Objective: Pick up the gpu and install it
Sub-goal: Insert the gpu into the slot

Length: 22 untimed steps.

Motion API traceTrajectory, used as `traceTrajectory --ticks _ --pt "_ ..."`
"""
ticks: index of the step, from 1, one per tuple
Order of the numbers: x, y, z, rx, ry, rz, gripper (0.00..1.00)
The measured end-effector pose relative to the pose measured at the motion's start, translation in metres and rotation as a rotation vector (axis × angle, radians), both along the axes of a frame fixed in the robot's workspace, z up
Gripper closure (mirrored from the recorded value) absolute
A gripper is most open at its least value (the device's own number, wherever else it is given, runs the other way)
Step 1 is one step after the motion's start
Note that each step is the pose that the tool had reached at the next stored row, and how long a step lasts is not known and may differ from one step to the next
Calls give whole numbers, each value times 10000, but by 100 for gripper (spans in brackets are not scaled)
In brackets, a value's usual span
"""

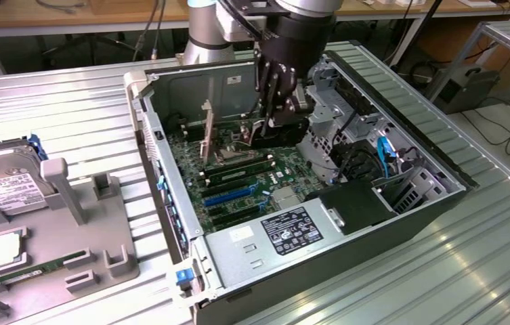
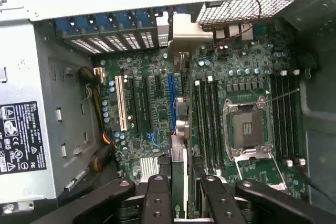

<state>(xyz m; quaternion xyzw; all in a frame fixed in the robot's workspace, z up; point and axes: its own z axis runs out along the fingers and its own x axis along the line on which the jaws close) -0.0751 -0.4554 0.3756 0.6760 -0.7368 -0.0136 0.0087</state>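
On the slatted counter [image 1: 83, 115], seen from outside: open case [image 1: 417, 223] lying on its side across the middle. Down inside it, claw [image 1: 278, 122] closed on the gpu [image 1: 236, 135], one finger on each side of the card. Holds it upright on edge over the motherboard [image 1: 236, 183], tan bracket [image 1: 208, 128] toward the case wall on the exterior view's left. Cannot tell whether seated in a slot. At the case's near end, power supply [image 1: 278, 233], label up. Toward the counter's edge on the exterior view's left, grey tray [image 1: 101, 237] carrying a hard drive [image 1: 6, 186], a processor [image 1: 2, 247] and a memory stick [image 1: 33, 267], well apart from the case.

From the wrist: claw [image 2: 184, 190] clamped across the gpu [image 2: 178, 166], seen edge-on as a thin green strip between the two black fingers [image 2: 157, 198]. Runs from the claw to the bracket [image 2: 184, 32], close to the rear wall and its blue clips [image 2: 105, 24]. Lies between the blue slot [image 2: 171, 100] and the memory slots [image 2: 207, 119]. Beyond those, open socket [image 2: 247, 127]. Against the opposite wall, power supply [image 2: 21, 135].
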Motion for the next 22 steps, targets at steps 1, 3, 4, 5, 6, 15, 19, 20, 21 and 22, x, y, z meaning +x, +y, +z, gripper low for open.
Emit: traceTrajectory --ticks 1,3,4,5,6,15,19,20,21,22 --pt "-51 -24 -43 61 -14 84 74" --pt "-206 -78 -186 76 -72 274 74" --pt "-283 -82 -254 76 -132 337 74" --pt "-294 -81 -292 74 -199 407 74" --pt "-298 -82 -306 75 -221 434 74" --pt "-328 -82 -473 75 -259 503 74" --pt "-345 -82 -570 75 -262 522 74" --pt "-349 -81 -589 75 -263 528 74" --pt "-352 -81 -608 75 -264 534 74" --pt "-355 -82 -630 75 -265 540 74"
